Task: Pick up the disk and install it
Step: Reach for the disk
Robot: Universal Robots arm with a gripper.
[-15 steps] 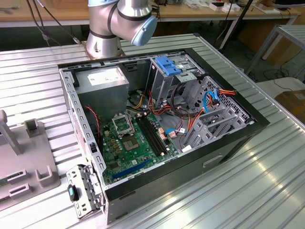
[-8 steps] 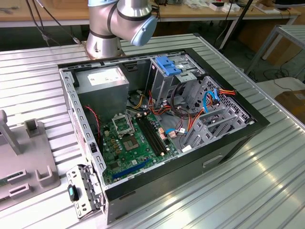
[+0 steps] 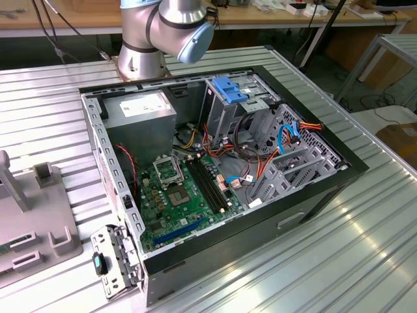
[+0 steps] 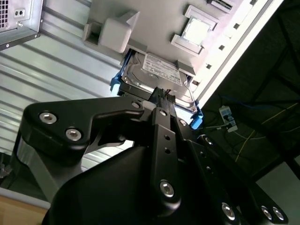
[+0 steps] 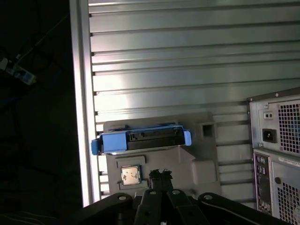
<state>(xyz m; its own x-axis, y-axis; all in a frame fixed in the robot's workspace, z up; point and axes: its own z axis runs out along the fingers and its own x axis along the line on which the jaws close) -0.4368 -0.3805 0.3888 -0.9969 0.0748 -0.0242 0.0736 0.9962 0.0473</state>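
Hovering gripper: fingers are sitting pressed together, gripping nothing, near the disk
Disk: is lying in the grey holder, near the computer case

Disk: grey metal, blue plastic frame; table: ribbed shiny metal.

Open computer case on ribbed metal tabletop. Inside I note a green motherboard, grey power supply and blue latch atop the drive cage. Grey fixture plate at exterior view's left; my first wrist view shows a processor chip in it.
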